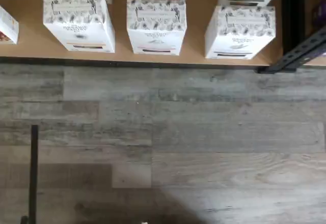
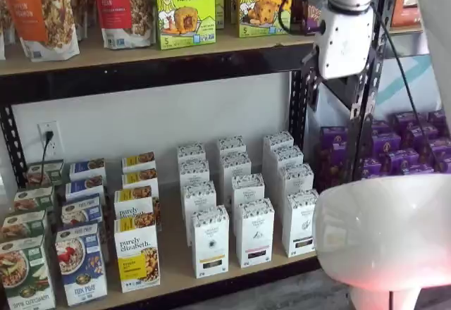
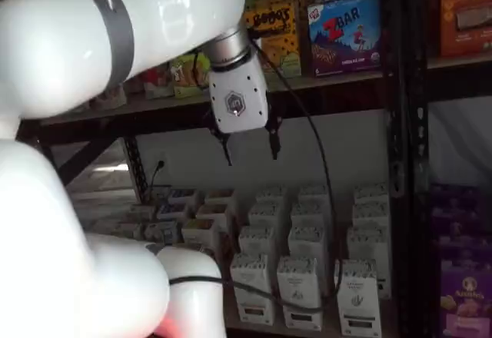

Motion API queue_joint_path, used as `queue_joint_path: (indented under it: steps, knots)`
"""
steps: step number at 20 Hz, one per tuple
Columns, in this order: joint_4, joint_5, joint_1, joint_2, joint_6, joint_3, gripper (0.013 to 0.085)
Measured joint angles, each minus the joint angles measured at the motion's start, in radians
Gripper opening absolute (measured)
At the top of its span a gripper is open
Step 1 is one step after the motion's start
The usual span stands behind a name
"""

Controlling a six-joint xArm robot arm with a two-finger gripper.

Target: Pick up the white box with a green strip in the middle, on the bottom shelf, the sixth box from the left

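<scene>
The white box point(image 2: 299, 223) stands at the right end of the front row of white cartons on the bottom shelf point(image 2: 232, 282). It has a speckled top and a dark strip low on its front. It also shows in a shelf view point(image 3: 357, 296) and in the wrist view point(image 1: 239, 30), near the shelf's front edge point(image 1: 127, 62). My gripper point(image 3: 250, 147) hangs high above the floor, out in front of the shelf. Its two black fingers point(image 3: 227, 150) stand apart with a plain gap and hold nothing.
Two similar white cartons point(image 2: 210, 243) point(image 2: 254, 232) stand left of the box, with more rows behind. The purely elizabeth boxes point(image 2: 137, 253) are further left. Purple boxes point(image 2: 402, 148) sit past a black upright point(image 2: 366, 113). My arm's white link point(image 2: 380, 232) fills the near right.
</scene>
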Motion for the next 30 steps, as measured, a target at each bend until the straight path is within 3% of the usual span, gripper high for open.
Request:
queue_joint_path:
  steps: [7,14,23,27,30]
  knots:
    - [0.031,-0.223,-0.042,0.063,-0.052,0.169,0.085]
    - [0.039,-0.505,-0.062,0.228,-0.085,0.299,0.085]
    - [0.045,-0.808,-0.101,0.518,-0.138,0.319,0.085]
    - [0.027,-0.929,-0.11,0.667,-0.135,0.294,0.085]
    - [0.052,-0.998,-0.113,0.775,-0.164,0.263,0.085]
